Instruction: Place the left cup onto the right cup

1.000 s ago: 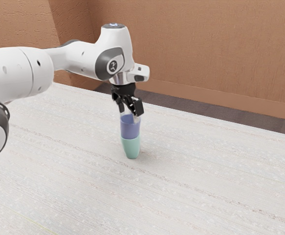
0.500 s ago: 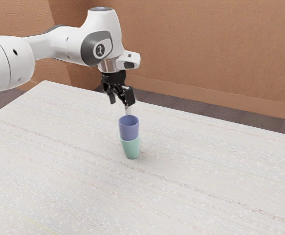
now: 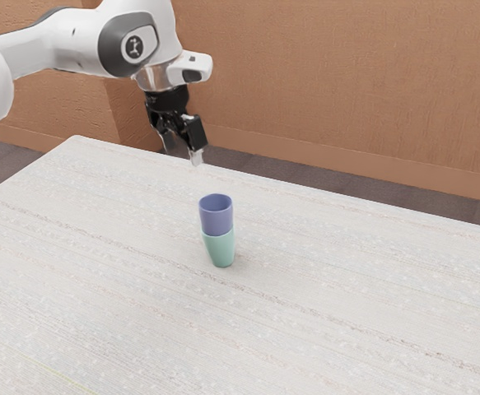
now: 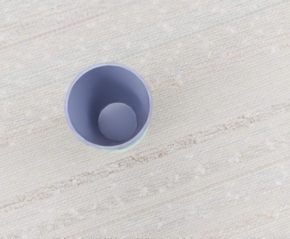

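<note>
With the fingers (image 3: 193, 132) held apart and empty above, the purple cup (image 3: 216, 214), nested in the green cup (image 3: 220, 248), could be toppled if the stack was knocked.

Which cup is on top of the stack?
The purple cup. It sits upright, nested in the mouth of the green cup, and only the green cup touches the table.

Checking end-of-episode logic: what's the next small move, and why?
Probably raise the gripper slightly and stop: the purple tapered cup already sits upright, nested in the green tapered cup, and the open gripper hangs higher up, clear of both, holding nothing.
</note>
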Robot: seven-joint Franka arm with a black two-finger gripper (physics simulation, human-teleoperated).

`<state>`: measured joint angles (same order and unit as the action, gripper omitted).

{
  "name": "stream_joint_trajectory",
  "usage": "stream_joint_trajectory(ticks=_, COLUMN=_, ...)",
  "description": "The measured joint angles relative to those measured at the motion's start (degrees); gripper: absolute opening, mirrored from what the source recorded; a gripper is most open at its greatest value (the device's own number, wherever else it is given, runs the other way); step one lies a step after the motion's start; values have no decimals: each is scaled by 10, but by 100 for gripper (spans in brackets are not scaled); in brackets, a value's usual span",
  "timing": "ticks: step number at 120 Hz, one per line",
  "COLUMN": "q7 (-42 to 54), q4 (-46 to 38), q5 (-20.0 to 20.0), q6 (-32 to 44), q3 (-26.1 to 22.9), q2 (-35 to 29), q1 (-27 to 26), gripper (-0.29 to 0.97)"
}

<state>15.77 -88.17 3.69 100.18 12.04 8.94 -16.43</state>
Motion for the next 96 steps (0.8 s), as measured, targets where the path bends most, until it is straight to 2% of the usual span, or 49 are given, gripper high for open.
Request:
stream_joint_trajectory(ticks=35, q7=0, q4=0, q5=-2, q6=-7, q3=0, q2=-21, q1=0, gripper=68)
stream_joint_trajectory(ticks=96, q7=1, q4=2, q5=-2, q6=-8, q3=0, q2=-21, q1=0, gripper=68)
